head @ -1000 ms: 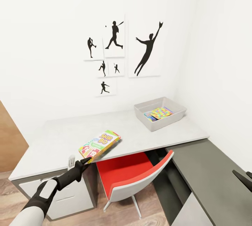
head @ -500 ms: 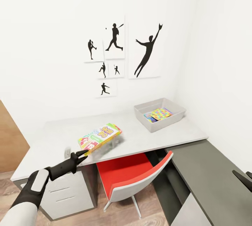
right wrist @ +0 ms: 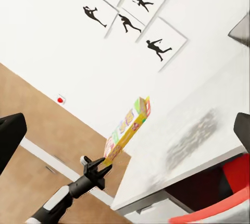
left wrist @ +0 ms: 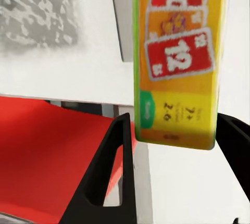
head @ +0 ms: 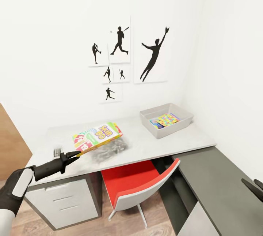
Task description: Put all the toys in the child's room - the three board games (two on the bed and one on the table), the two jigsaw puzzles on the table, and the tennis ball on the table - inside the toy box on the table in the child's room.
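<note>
My left gripper [head: 72, 155] is shut on the near edge of the Skip-Bo board game [head: 97, 137], a green, red and white box held level just above the table [head: 146, 144], with its shadow beneath. In the left wrist view the box [left wrist: 174, 62] sits between the two black fingers [left wrist: 117, 166]. The right wrist view catches the same box [right wrist: 126, 128] and left gripper [right wrist: 97, 170] from the side. The toy box [head: 182, 122] stands at the table's far right corner, holding a multicoloured jigsaw puzzle [head: 168, 118] and a blue item [head: 156, 122]. My right gripper [head: 255, 186] is open at the lower right.
A red and white chair [head: 142, 184] is tucked under the table's middle. A dark grey side desk [head: 215, 181] runs along the right wall. Grey drawers [head: 62, 201] sit under the table's left end. Black sports silhouettes [head: 153, 55] hang on the white wall.
My left arm has drawn back to the left, carrying the Skip-Bo box left and slightly farther over the table. The toy box and right gripper have stayed put.
</note>
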### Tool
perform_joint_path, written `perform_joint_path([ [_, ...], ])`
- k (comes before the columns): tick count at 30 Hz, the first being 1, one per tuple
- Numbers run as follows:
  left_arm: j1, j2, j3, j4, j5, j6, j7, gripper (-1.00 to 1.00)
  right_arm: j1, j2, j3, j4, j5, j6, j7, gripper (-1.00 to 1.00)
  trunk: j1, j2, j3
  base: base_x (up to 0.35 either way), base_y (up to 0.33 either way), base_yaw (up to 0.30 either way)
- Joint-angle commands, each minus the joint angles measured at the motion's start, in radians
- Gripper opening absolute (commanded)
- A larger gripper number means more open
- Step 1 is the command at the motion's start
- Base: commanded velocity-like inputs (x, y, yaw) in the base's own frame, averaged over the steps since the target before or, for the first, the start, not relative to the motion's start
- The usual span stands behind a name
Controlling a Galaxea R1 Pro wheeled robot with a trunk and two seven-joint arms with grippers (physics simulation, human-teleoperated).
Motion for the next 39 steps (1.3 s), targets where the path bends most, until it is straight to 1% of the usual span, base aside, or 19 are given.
perform_joint_path([
  [1,-0.001,0.01,-0.001,0.0,-0.002,0.006,-0.019,-1.0,0.0,0.0,0.0,0.0,0.004,0.007,-0.002,1.0,-0.004,0.006,0.002,0.0,0.0,0.0],
  [2,-0.001,0.03,-0.006,0.0,-0.002,0.006,-0.043,-1.0,0.0,0.0,0.0,0.001,0.018,0.007,-0.006,1.0,-0.007,0.013,0.005,0.0,0.0,0.0],
  [3,-0.002,0.039,-0.008,0.0,-0.002,0.006,-0.055,-1.0,0.0,0.0,0.0,0.001,0.026,0.007,-0.008,1.0,-0.011,0.02,0.008,0.0,0.0,0.0],
  [4,-0.004,0.067,-0.019,0.0,-0.003,0.006,-0.092,-1.0,0.0,0.0,0.0,0.002,0.044,0.008,-0.011,1.0,-0.015,0.027,0.011,0.0,0.0,0.0],
  [5,-0.005,0.076,-0.024,0.001,-0.004,0.006,-0.104,-1.0,0.0,0.0,0.0,0.002,0.049,0.008,-0.012,1.0,-0.019,0.034,0.014,0.0,0.0,0.0],
  [7,-0.007,0.109,-0.052,0.001,-0.007,0.006,-0.145,-1.0,0.0,0.001,0.0,0.002,0.059,0.008,-0.014,1.0,-0.027,0.048,0.021,0.0,0.0,0.0],
  [8,-0.007,0.118,-0.06,0.001,-0.007,0.006,-0.154,-1.0,0.0,0.001,0.0,0.002,0.06,0.008,-0.015,1.0,-0.03,0.055,0.024,0.0,0.0,0.0],
  [11,-0.009,0.163,-0.109,0.001,-0.008,0.006,-0.206,-1.0,0.0,0.004,0.0,0.002,0.064,0.006,-0.016,1.0,-0.042,0.076,0.033,0.0,0.0,0.0],
  [12,-0.009,0.171,-0.118,0.001,-0.008,0.006,-0.217,-1.0,0.0,0.004,0.0,0.002,0.065,0.006,-0.016,1.0,-0.046,0.083,0.036,0.0,0.0,0.0],
  [13,-0.009,0.182,-0.134,0.001,-0.008,0.006,-0.241,-1.0,0.0,0.004,0.0,0.001,0.065,0.006,-0.017,1.0,-0.05,0.09,0.039,0.0,0.0,0.0],
  [14,-0.01,0.197,-0.157,0.001,-0.011,0.006,-0.303,-1.0,0.0,0.005,0.0,0.001,0.066,0.005,-0.017,1.0,-0.053,0.097,0.043,0.0,0.0,0.0],
  [16,-0.01,0.201,-0.167,0.001,-0.012,0.006,-0.335,-1.0,0.0,0.006,0.001,0.001,0.066,0.004,-0.017,1.0,-0.061,0.111,0.049,0.0,0.0,0.0],
  [18,-0.01,0.204,-0.173,0.001,-0.013,0.006,-0.347,-1.0,0.0,0.007,0.001,0.001,0.066,0.004,-0.016,1.0,-0.069,0.125,0.055,0.0,0.0,0.0],
  [23,-0.01,0.221,-0.183,0.001,-0.013,0.006,-0.359,-1.0,0.0,0.012,0.017,0.001,0.067,0.004,-0.015,1.0,-0.088,0.16,0.071,0.0,0.0,0.0],
  [30,-0.01,0.253,-0.197,0.001,-0.012,0.006,-0.368,-1.0,0.0,0.013,0.029,0.001,0.067,0.004,-0.015,1.0,-0.115,0.209,0.093,0.0,0.0,0.0],
  [33,-0.01,0.262,-0.198,0.001,-0.013,0.006,-0.391,-1.0,0.0,0.014,0.039,0.001,0.067,0.004,-0.016,1.0,-0.115,0.209,0.093,0.0,0.0,-0.024],
  [35,-0.01,0.266,-0.198,0.001,-0.015,0.006,-0.419,-1.0,0.0,0.014,0.045,0.001,0.067,0.004,-0.015,1.0,-0.115,0.209,0.093,-0.036,0.0,-0.101],
  [39,-0.01,0.268,-0.199,0.001,-0.028,0.006,-0.438,-1.0,0.0,0.014,0.048,0.0,0.067,0.004,-0.013,1.0,-0.115,0.209,0.093,-0.166,0.025,-0.192],
])
